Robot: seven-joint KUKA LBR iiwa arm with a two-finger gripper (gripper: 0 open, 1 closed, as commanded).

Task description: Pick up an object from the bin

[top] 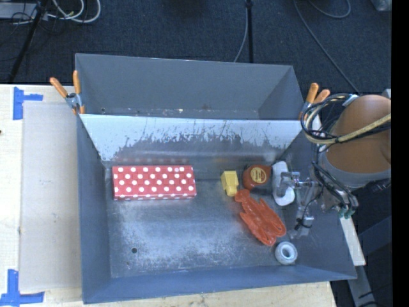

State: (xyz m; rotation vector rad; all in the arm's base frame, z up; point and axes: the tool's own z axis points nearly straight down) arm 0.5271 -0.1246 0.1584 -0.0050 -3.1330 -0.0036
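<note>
My gripper [303,203] hangs low at the bin's right side, over the sloping right wall. Just left of it lies a white rounded thing [280,185]. An orange-red, crumpled soft thing [261,220] stretches diagonally below and left of the gripper. A small silver ring-shaped roll [285,253] lies near the front right corner, below the gripper. A round orange-and-dark disc [257,175] sits beside the white thing, with a small yellow block [230,182] to its left.
A long red box with white polka dots [154,181] lies on the left of the bin floor. The arm with its orange dome and cables comes in over the right rim. Bare grey floor spreads across the middle and front left.
</note>
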